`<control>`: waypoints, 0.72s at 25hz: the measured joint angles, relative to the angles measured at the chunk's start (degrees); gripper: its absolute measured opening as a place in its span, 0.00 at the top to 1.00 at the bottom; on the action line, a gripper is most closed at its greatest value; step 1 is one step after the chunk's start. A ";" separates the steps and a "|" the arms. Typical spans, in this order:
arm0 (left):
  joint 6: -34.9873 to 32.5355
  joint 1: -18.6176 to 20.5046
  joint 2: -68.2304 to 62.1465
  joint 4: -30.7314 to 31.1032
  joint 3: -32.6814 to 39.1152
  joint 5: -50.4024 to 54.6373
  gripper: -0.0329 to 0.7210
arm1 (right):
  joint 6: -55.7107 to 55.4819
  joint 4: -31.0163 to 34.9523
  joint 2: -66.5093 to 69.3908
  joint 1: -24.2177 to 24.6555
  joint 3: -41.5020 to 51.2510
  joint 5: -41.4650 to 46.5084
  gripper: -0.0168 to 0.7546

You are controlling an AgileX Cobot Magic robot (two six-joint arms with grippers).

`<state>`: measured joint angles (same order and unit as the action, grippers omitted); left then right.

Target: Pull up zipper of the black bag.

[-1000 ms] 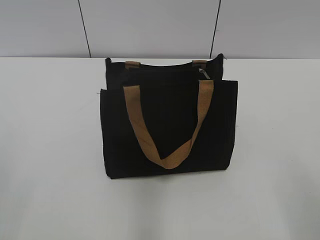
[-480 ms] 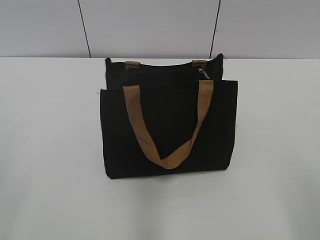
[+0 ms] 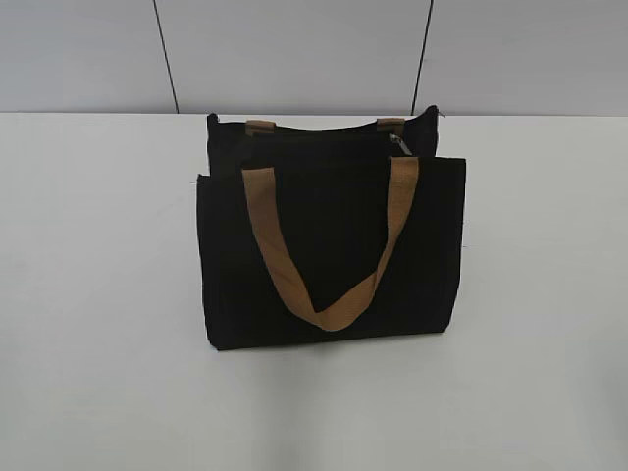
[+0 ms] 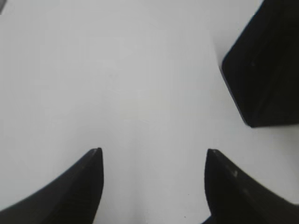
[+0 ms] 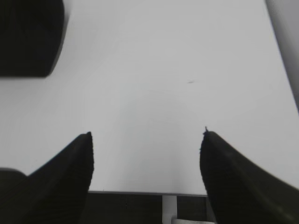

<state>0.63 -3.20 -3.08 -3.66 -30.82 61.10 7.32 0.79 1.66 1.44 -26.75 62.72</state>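
The black bag [image 3: 324, 250] stands upright in the middle of the white table in the exterior view, its tan handle hanging down the front panel. The zipper [image 3: 324, 134] runs along the bag's top edge, and its small silvery pull [image 3: 399, 144] sits near the right end. Neither gripper shows in the exterior view. My left gripper [image 4: 153, 151] is open and empty over bare table, with a corner of the bag [image 4: 264, 70] at its upper right. My right gripper [image 5: 146, 135] is open and empty near the table's front edge, with the bag's corner [image 5: 28, 37] at its upper left.
The white table [image 3: 98, 294] spreads around the bag on all sides. A pale panelled wall [image 3: 294, 49] stands behind it. The table's front edge [image 5: 140, 192] shows in the right wrist view, with dark floor below.
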 joint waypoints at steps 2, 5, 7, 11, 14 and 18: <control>0.00 2.40 2.22 0.00 0.00 0.00 0.30 | 0.00 0.01 -1.79 2.73 0.00 0.00 0.28; 0.00 3.74 3.39 0.00 0.00 0.05 0.32 | 0.00 0.08 -2.08 4.68 0.00 0.08 0.28; 0.00 3.87 3.39 0.00 0.05 0.05 0.33 | 0.00 0.08 -2.08 4.84 0.04 0.08 0.28; 0.00 3.94 3.39 0.00 0.05 0.05 0.35 | 0.00 0.13 -2.08 4.84 0.07 0.08 0.28; 0.00 3.94 3.39 0.00 0.05 0.05 0.38 | 0.00 0.13 -2.08 4.84 0.07 0.08 0.28; 0.00 3.94 3.39 0.00 0.10 0.05 0.39 | 0.00 0.24 -2.08 4.84 0.07 0.08 0.28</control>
<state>0.63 0.73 0.30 -3.66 -30.72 61.14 7.32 1.04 -0.42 6.28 -26.68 62.79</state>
